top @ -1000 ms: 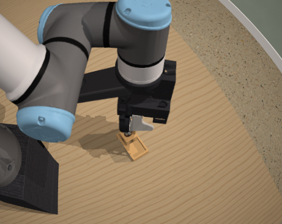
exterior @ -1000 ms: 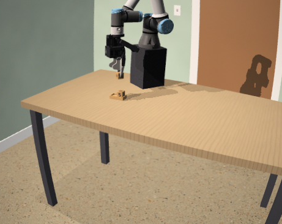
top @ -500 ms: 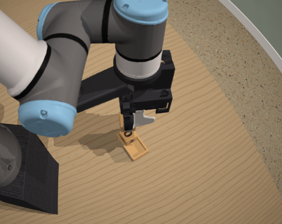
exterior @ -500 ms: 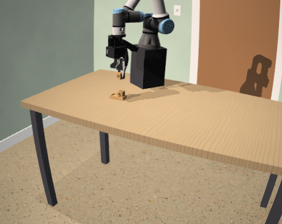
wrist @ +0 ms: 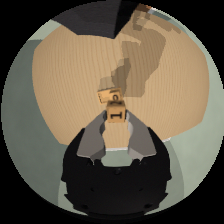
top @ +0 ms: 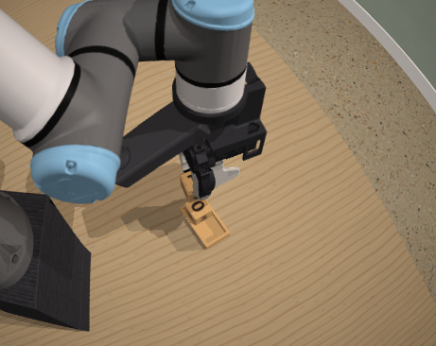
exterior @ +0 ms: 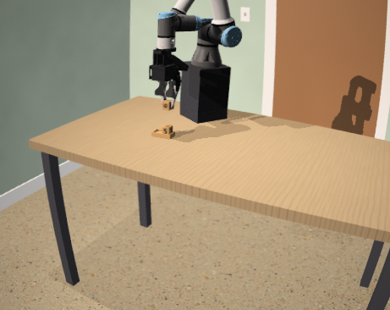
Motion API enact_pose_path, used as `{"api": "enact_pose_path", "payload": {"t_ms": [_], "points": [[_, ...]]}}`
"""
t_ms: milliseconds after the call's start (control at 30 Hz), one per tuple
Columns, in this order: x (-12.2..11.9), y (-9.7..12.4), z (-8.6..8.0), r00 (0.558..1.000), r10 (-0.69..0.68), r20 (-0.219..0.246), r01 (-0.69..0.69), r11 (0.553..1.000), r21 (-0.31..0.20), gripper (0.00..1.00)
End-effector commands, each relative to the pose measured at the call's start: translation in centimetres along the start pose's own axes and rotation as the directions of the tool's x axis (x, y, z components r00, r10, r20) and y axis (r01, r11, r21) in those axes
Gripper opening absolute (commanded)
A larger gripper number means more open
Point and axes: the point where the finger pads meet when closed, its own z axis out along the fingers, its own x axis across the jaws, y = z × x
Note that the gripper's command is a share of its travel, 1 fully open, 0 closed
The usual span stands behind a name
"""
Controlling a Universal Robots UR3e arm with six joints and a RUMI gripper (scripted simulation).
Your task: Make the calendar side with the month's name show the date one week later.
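Observation:
My gripper (exterior: 167,102) (wrist: 116,110) is shut on a cube (top: 186,184) (exterior: 167,105) (wrist: 116,111), which it holds above the table. The held cube shows a 1 in the wrist view; the exterior view shows a dark digit too small to read surely. The wooden tray (top: 211,244) (exterior: 157,135) (wrist: 102,97) stands on the table. The other cube (top: 198,211) (exterior: 167,130) sits in one end of the tray, with a 0 on top and a 5 on a side. The tray's other half is empty. The month side is not readable.
The wooden table (top: 294,265) (exterior: 242,161) carries the black robot pedestal (top: 64,269) (exterior: 205,93), which stands to the side of the tray. The arm and its shadow cover part of the scene near the tray in the top view.

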Motion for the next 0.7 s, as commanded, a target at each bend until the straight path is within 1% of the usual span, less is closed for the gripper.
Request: {"api": "enact_pose_path", "payload": {"t_ms": [0,67,167,200,233,500,633,667], "points": [[0.13,0.17,-0.05,0.985,-0.173,-0.004,0.173,0.985,-0.007,0.11],[0.21,0.18,-0.04,0.978,-0.209,-0.004,0.209,0.978,-0.007,0.11],[0.24,0.18,-0.04,0.974,-0.226,-0.004,0.226,0.974,-0.007,0.11],[0.34,0.19,-0.03,0.962,-0.272,-0.003,0.272,0.962,-0.007,0.11],[0.38,0.2,-0.03,0.957,-0.29,-0.003,0.29,0.957,-0.007,0.11],[0.65,0.27,0.0,0.913,-0.408,-0.002,0.408,0.913,-0.008,0.11],[0.83,0.32,0.01,0.875,-0.484,-0.001,0.484,0.875,-0.008,0.11],[0.83,0.32,0.01,0.875,-0.484,-0.001,0.484,0.875,-0.008,0.11]]}}
